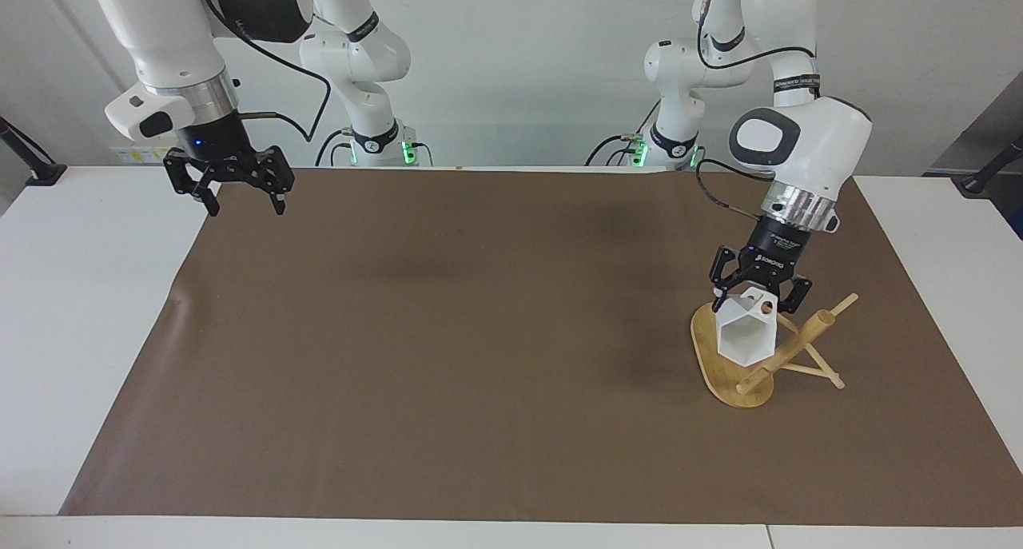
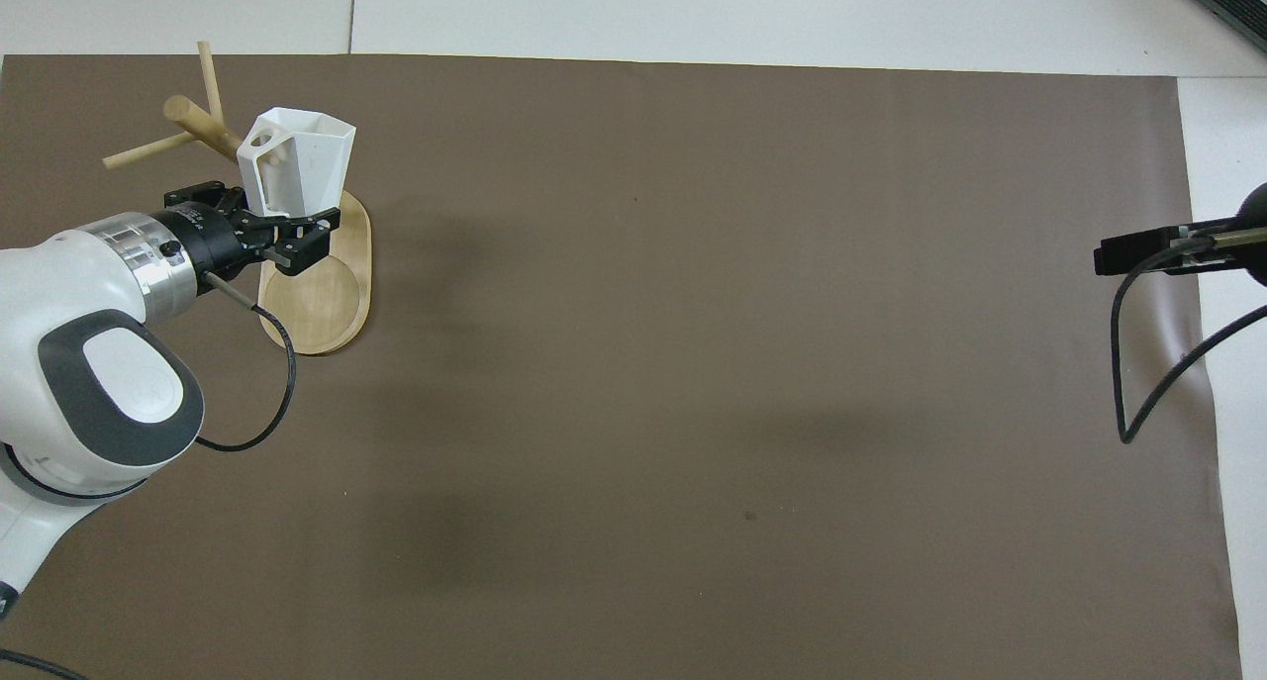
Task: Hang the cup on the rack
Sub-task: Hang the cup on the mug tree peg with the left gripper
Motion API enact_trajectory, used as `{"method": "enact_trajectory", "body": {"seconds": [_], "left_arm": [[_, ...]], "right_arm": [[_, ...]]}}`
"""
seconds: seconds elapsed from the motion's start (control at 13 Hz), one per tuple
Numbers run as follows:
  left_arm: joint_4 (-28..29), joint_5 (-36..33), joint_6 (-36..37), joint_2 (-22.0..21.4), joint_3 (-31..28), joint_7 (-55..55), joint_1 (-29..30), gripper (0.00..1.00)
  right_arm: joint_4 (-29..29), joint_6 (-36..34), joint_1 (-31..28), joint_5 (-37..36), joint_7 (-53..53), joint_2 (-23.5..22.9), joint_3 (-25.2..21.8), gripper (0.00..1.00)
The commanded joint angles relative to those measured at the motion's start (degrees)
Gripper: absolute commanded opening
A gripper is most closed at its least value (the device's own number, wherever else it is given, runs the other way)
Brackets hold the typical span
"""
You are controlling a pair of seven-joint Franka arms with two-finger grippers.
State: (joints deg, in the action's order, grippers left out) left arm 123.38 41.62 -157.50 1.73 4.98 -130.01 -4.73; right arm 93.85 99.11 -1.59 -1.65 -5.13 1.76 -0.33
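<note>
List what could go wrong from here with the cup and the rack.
1. The left gripper holds the cup right beside the rack post; the handle's small hole could miss a thin peg.
2. Pushing the cup against the post might shift or tip the rack.
3. The grip is on the lower body alone, so the cup may twist.

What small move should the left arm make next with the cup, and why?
Probably ease the cup sideways toward the rack post so a peg lines up with the hole in its handle. The left end effector is shut on the cup's lower body and holds it over the rack's base, mouth tipped outward, beside the post but not yet on any peg. The right end effector waits open, raised over the mat's edge.
</note>
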Motion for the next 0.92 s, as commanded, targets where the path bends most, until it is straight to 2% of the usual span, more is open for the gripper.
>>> {"method": "enact_trajectory", "body": {"seconds": [0.0, 0.54, 0.77, 0.84], "left_arm": [[-0.25, -0.49, -1.14, 0.81, 0.38, -1.47, 0.51, 0.0], [-0.07, -0.49, -1.23, 0.9, 0.38, -1.91, 1.39, 0.0], [-0.16, -0.49, -1.23, 1.08, 0.38, -1.74, 2.0, 0.0], [-0.16, -0.49, -1.23, 1.08, 0.38, -1.56, 2.0, 0.13]], "right_arm": [[-2.79, -3.56, -0.08, -0.54, 1.0, -0.27, 0.24, 1.0], [-2.18, -3.58, -0.08, -0.37, 1.08, -0.09, -0.2, 1.0], [-1.83, -2.52, -0.08, -0.37, 0.56, -0.09, -2.56, 1.0], [-1.66, -2.17, -0.08, -0.37, 0.38, -0.09, -3.09, 1.0]]}}
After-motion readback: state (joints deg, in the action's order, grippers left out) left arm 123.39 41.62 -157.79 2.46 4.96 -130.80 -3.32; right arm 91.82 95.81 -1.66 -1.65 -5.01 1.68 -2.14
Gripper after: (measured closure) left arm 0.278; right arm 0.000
